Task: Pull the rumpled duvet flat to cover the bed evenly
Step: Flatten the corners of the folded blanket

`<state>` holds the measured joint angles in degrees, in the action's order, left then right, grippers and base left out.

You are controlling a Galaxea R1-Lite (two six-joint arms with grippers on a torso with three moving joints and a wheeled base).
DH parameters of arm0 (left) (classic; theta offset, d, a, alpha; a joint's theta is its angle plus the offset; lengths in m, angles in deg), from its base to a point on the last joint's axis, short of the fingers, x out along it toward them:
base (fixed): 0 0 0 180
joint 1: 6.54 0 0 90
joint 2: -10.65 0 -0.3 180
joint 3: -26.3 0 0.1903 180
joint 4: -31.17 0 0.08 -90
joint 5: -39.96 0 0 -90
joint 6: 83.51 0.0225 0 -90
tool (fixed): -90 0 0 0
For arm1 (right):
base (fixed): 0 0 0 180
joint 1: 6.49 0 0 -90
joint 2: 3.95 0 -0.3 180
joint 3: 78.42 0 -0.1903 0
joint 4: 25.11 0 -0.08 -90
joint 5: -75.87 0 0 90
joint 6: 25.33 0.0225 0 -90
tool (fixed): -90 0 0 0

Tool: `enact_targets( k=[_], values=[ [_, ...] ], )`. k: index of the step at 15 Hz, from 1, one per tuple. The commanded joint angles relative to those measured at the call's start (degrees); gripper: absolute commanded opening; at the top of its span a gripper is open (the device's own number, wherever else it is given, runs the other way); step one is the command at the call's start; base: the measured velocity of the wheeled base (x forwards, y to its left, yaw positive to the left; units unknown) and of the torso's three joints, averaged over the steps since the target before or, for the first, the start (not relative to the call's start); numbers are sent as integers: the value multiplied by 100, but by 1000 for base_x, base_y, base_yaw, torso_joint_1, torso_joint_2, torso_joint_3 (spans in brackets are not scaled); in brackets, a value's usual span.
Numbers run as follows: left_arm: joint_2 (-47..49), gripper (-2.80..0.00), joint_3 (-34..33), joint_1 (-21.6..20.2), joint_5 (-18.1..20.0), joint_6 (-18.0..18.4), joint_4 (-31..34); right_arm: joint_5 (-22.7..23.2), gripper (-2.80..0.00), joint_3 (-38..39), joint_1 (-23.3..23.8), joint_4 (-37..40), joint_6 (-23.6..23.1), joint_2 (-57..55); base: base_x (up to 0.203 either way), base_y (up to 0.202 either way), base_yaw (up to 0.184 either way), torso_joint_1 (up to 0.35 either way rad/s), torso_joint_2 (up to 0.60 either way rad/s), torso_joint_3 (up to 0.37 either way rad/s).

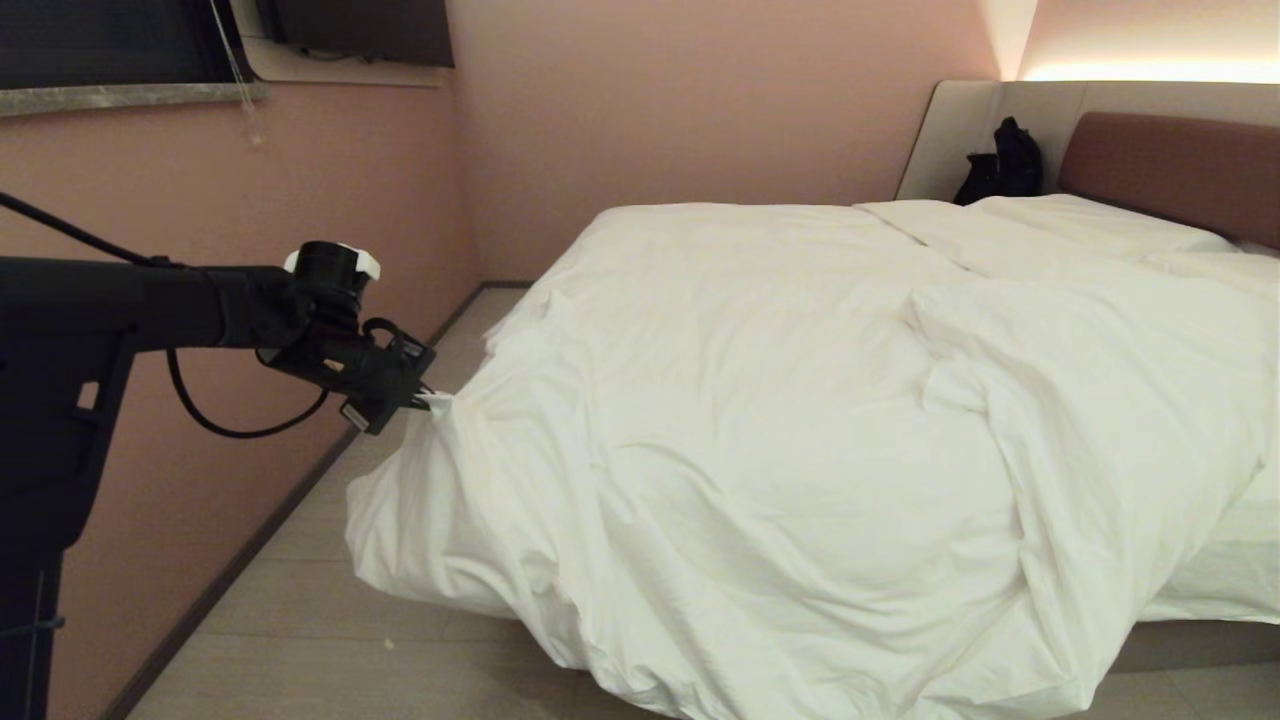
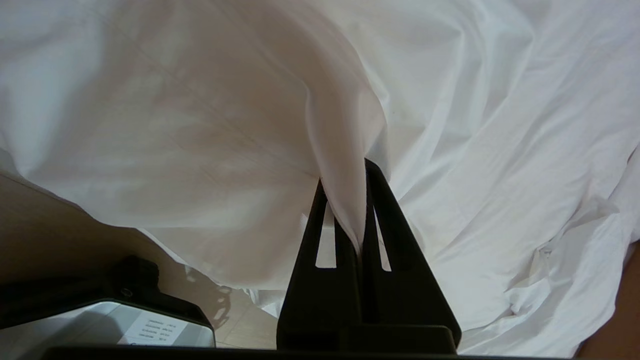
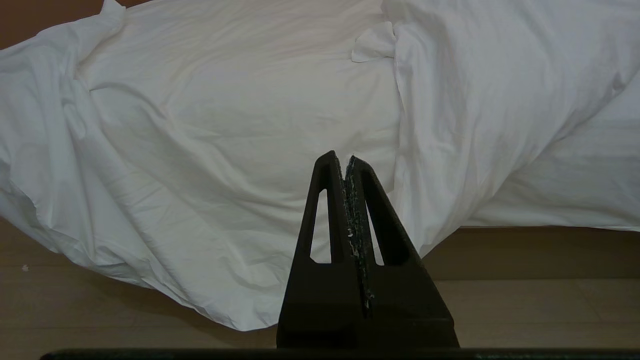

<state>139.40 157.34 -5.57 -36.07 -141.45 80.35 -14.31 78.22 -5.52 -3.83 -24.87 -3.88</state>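
We see our left gripper (image 1: 432, 402) clamped on a fold at the left edge of the rumpled duvet (image 1: 800, 420), which sprawls across the bed (image 1: 1180, 640) and spills over its near-left corner.

Pink walls (image 1: 620, 110) meeting in a corner. Dark window (image 1: 100, 40) high up, grey stone sill (image 1: 130, 97) under it, thin cord (image 1: 235, 70) hanging beside. Dark screen (image 1: 360, 28) mounted near the corner. Pale wood-look floor (image 1: 330, 640) with dark skirting (image 1: 240, 570). Black bag (image 1: 1003, 162) against the beige panel (image 1: 950, 140). Warm strip light (image 1: 1150, 72) above.
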Motion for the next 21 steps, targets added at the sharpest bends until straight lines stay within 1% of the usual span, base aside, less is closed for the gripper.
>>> enact_targets(
  k=[1, 6, 8, 10, 12, 15, 18, 20, 21],
  values=[
    [-42, -280, 0, 0, 9, -33, 20, 1, -280, 0, 0, -2, -2, -7, 0, 0, 0, 0, 0, 0],
    [-42, -280, -53, 18, 9, -33, 56, 1, -280, 0, 0, -2, 6, -7, 0, 0, 0, 0, 0, 0],
    [-34, -280, -20, 20, 9, -16, 351, 1, -280, 0, 0, -2, -2, -7, 0, 0, 0, 0, 0, 0],
    [-65, -280, -66, 48, 9, -11, 500, 1, -280, 0, 0, -2, -2, -7, 0, 0, 0, 0, 0, 0],
    [-299, -280, -211, 50, 1, 23, 693, 1, -280, 0, 0, -2, 6, -7, 0, 0, 0, 0, 0, 0],
    [-840, -280, -702, 25, 2, 99, 708, 1, -280, 0, 0, -2, -2, -7, 0, 0, 0, 0, 0, 0],
    [-1527, -280, -1045, -12, 2, 158, 743, 1, -280, 0, 0, -2, -2, -7, 0, 0, 0, 0, 0, 0],
    [-2067, -280, -1621, -68, 1, 273, 734, 1, -280, 0, 0, -2, -1, -7, 0, 0, 0, 0, 0, 0],
    [-2317, -280, -1953, -149, 1, 386, 716, 1, -280, 0, 0, -2, -2, -7, 0, 0, 0, 0, 0, 0]
  ],
)
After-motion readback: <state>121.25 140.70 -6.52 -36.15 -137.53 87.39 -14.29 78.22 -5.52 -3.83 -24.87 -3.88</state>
